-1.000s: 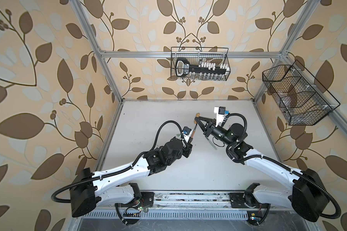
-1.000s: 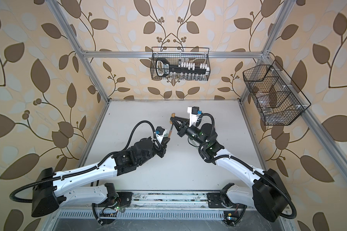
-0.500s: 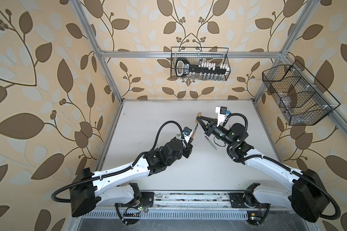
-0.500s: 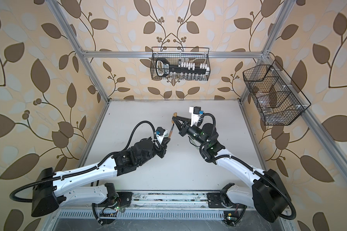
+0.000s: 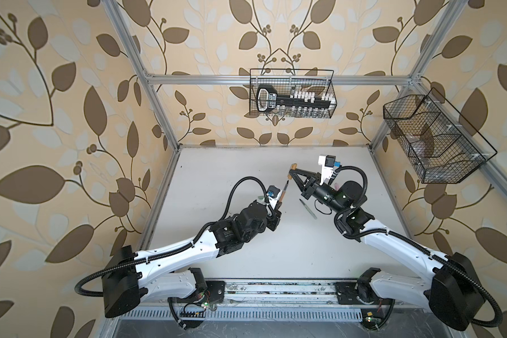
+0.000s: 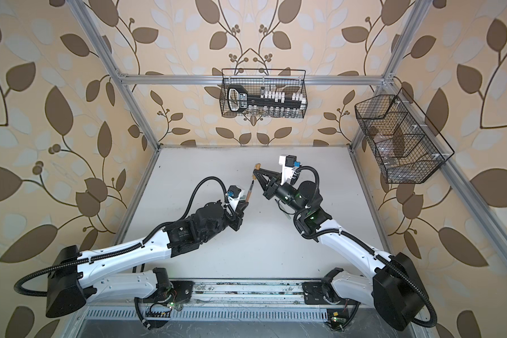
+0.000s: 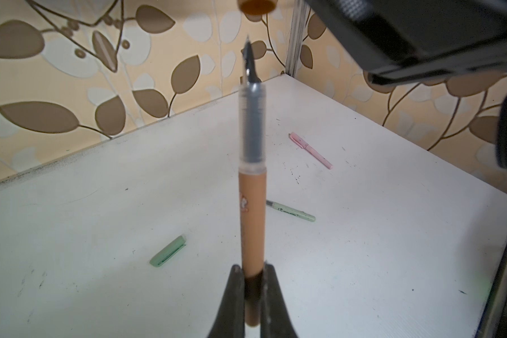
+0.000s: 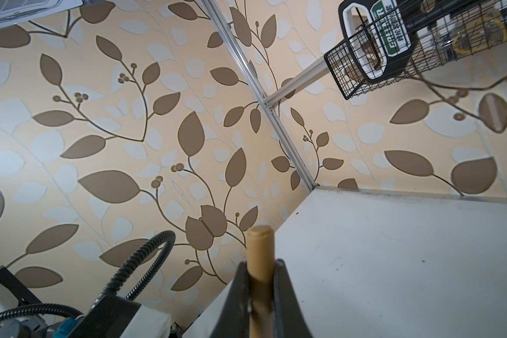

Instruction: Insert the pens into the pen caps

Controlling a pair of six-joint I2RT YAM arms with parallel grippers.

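Jaws on your left gripper clamp the tan pen, its tip just short of the tan cap pinched in your right gripper; green pen, green cap and pink pen lie on the table.

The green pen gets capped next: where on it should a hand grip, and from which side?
Best grip the green pen on its pale barrel, away from the dark tip, from straight above: it lies flat on the table, both long sides clear, and the tip must stay free for capping.
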